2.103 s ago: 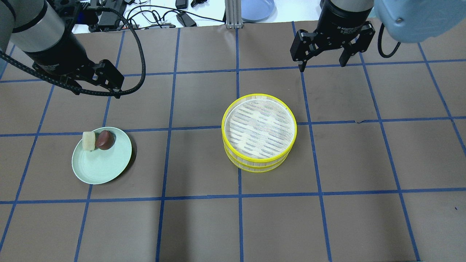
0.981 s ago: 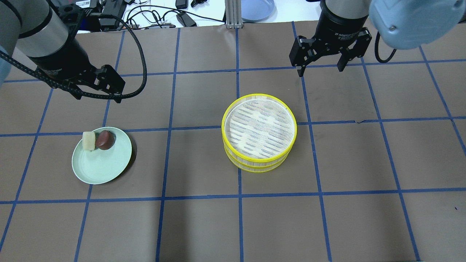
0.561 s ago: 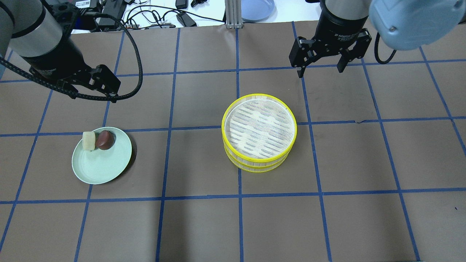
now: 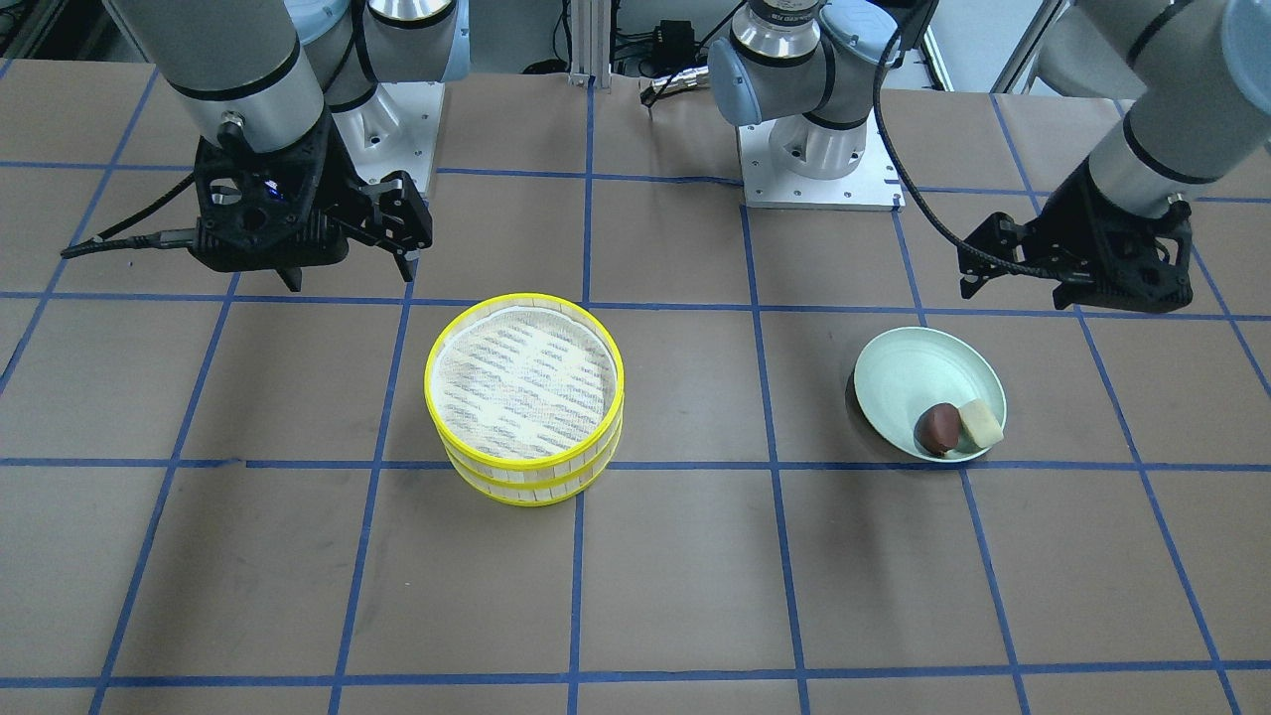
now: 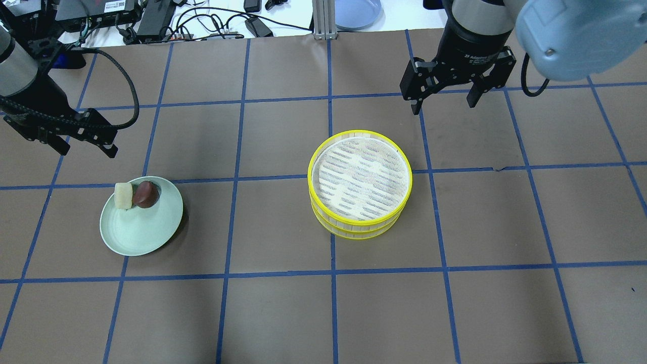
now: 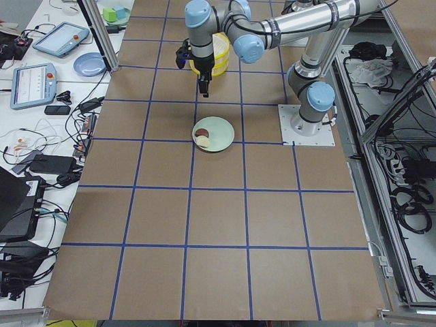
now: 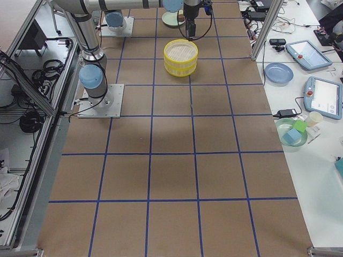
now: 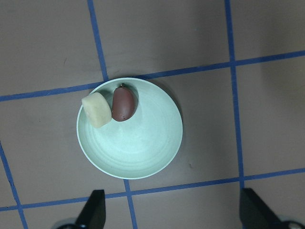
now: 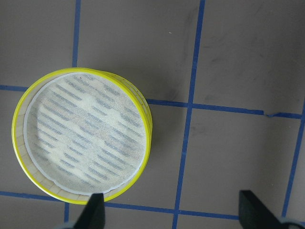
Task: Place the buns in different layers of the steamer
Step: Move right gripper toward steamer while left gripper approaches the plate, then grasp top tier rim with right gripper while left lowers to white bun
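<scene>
The two steamer layers (image 5: 354,230) are stacked at the table's middle, and the top woven floor is bare; they also show in the front view (image 4: 526,482) and the right wrist view (image 9: 147,124). The reddish-brown bun (image 5: 145,194) and the cream bun (image 5: 123,195) lie side by side at the far edge of a pale green plate (image 5: 141,227), also seen in the left wrist view. My left gripper (image 5: 87,146) is open and empty, above the table just beyond the plate. My right gripper (image 5: 443,103) is open and empty, beyond and right of the steamer.
A blue plate (image 5: 356,12), cables and devices lie past the table's far edge by a metal post (image 5: 323,20). The arm bases (image 4: 819,159) stand on the robot's side. The brown mat carries a blue tape grid.
My left arm has swung left, and its gripper now hangs beyond the plate's left part. My right gripper has hardly moved. Buns and steamer are unchanged.
</scene>
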Tool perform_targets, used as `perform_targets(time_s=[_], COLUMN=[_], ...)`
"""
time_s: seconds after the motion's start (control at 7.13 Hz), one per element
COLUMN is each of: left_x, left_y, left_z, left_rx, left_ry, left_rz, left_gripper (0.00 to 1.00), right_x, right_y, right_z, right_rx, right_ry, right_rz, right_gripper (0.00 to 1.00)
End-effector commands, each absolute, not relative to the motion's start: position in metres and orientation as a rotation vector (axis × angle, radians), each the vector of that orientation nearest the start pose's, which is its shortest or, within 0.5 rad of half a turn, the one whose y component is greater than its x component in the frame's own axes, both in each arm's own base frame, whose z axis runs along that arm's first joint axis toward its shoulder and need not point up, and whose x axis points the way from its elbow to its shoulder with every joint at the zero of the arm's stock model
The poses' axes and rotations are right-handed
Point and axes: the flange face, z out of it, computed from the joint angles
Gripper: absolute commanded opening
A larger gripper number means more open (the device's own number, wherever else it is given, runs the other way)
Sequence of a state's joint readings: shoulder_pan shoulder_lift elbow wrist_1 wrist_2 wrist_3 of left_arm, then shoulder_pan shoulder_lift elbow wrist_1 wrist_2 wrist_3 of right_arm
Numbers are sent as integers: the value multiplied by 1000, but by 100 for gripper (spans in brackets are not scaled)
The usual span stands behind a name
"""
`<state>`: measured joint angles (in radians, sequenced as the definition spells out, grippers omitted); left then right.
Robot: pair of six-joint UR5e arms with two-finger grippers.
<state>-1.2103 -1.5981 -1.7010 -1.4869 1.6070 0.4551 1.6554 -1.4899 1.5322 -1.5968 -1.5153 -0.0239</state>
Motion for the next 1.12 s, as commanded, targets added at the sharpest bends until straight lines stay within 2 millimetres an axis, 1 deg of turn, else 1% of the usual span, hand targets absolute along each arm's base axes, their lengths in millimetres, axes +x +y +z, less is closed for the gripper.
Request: perform_targets(time_s=[0.0, 0.14, 0.28, 0.42, 0.56, 0.7, 0.84, 0.98], left_x=[79, 90, 101, 112, 125, 132, 132, 132], left_y=[-533, -539, -544, -546, -547, -548, -549, -550], left_z=[369, 345, 329, 310, 290, 271, 255, 238], left_rx=[110, 30, -10, -29, -38, -27, -33, -41], left_ry=[3121, 3135, 3145, 3145, 3101, 3059, 3064, 3070], left_rz=[106, 161, 204, 262, 347, 429, 472, 517], left_gripper=[100, 100, 100, 94, 91, 91, 91, 84], right_x=[190, 186, 190, 194, 197, 197, 195, 193], right_y=[-511, -519, -518, -524, -525, -526, -529, -530], right_z=[389, 339, 320, 294, 286, 284, 283, 284], right_rx=[-147, -97, -38, -40, -43, -43, -39, -37], right_ry=[3031, 3092, 3091, 3091, 3083, 3086, 3087, 3092], right_rz=[92, 149, 203, 279, 301, 311, 318, 315], right_gripper=[100, 100, 100, 99, 82, 49, 25, 1])
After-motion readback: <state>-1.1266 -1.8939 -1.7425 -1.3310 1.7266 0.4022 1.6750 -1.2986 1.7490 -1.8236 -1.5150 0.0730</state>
